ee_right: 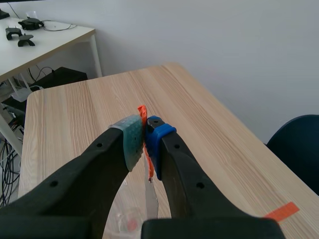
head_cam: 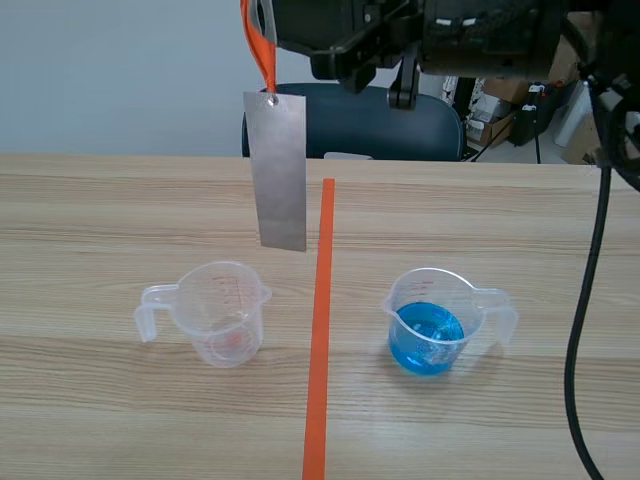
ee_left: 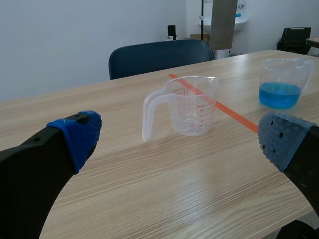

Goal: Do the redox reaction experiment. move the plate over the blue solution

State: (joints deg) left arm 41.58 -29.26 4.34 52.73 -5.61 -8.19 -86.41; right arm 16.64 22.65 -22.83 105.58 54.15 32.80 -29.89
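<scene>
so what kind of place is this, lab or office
Probably an office or workroom set up as a makeshift lab: a pale wooden table with a dark blue padded chair, a white side desk, and a clear plastic beaker of blue solution.

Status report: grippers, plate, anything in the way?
Left gripper open. Right gripper shut on orange strap, metal plate hanging left of tape line, not yet over blue beaker. Empty cup near plate, off the path.

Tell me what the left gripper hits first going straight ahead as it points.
Most likely the clear plastic measuring cup, standing ahead of the open left gripper; depth is uncertain.
</scene>
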